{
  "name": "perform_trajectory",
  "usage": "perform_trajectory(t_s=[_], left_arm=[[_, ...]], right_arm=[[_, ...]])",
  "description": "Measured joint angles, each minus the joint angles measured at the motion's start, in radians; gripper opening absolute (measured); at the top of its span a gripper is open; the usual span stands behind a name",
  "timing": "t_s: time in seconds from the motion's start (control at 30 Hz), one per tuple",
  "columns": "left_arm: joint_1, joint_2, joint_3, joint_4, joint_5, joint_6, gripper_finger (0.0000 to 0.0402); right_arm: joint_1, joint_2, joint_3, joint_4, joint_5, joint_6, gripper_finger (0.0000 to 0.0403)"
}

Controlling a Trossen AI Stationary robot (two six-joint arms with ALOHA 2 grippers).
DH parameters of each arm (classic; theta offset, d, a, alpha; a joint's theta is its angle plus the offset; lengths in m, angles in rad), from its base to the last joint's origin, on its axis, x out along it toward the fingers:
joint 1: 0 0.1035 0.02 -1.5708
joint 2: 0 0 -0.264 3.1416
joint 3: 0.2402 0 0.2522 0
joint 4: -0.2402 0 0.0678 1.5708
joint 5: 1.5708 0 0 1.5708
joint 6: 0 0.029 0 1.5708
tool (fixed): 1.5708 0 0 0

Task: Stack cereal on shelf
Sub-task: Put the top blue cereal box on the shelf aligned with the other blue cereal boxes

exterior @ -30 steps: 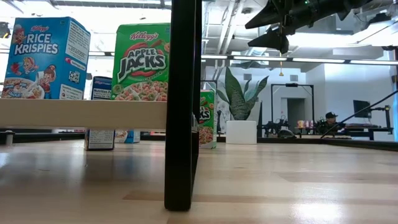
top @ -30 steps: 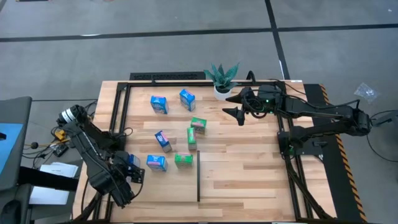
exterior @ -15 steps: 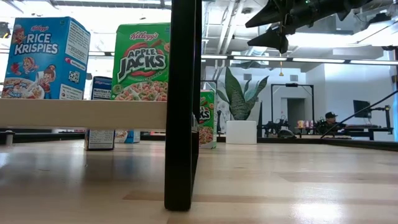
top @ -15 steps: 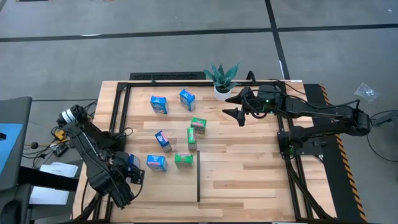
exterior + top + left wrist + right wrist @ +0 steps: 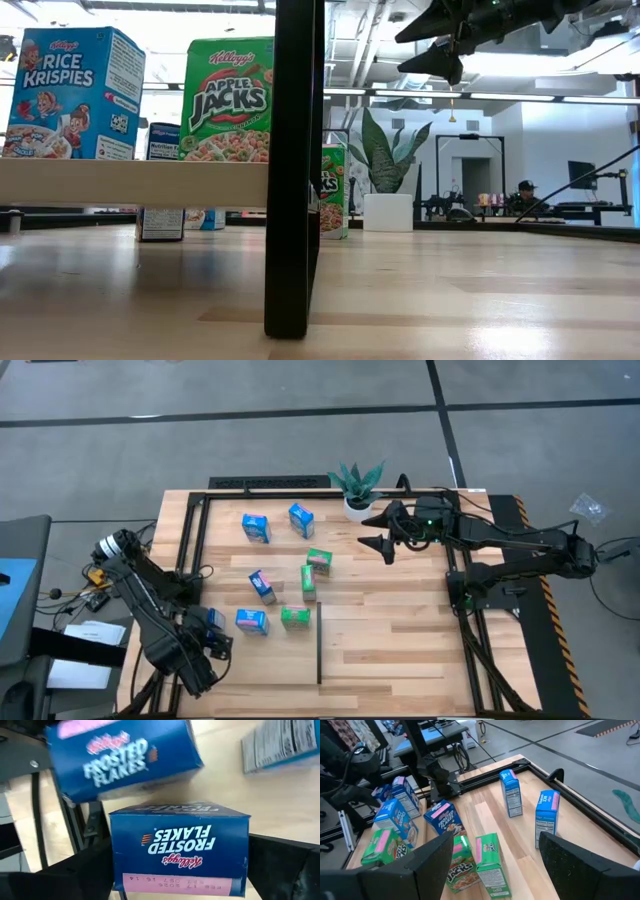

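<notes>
Blue and green cardboard cereal boxes [image 5: 281,575] are sitting scattered on your light-wood table and low shelf [image 5: 400,640] from above, none shifted since the earlier frame; only your left gripper [image 5: 207,643] has widened slightly at the near-left edge. Low down, a green Apple Jacks box [image 5: 227,99] is standing beside a blue Rice Krispies box [image 5: 72,93]. Your left wrist is showing a blue Frosted Flakes box [image 5: 179,847] between parted fingers; contact is unclear. Your right gripper [image 5: 492,852] is hovering open, empty.
</notes>
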Motion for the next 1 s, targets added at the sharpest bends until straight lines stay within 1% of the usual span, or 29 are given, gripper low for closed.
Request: perform_trajectory(t_s=[0.1,0.2,0.37,0.7,1.0], left_arm=[[0.004,0.000,0.000,-0.002,0.039,0.001,0.0377],[0.006,0.000,0.000,0.006,0.045,0.001,0.0396],[0.006,0.000,0.000,0.029,0.014,0.001,0.0394],[0.006,0.000,0.014,0.031,0.022,0.016,0.0397],[0.006,0.000,0.014,0.063,0.109,0.042,0.0397]], right_arm=[[0.000,0.000,0.000,0.000,0.000,0.000,0.0317],[0.000,0.000,0.000,0.000,-0.001,0.000,0.0317],[0.000,0.000,0.000,0.000,-0.001,0.000,0.0317],[0.000,0.000,0.000,0.000,-0.001,-0.002,0.0317],[0.000,0.000,0.000,0.000,-0.001,-0.008,0.0317]])
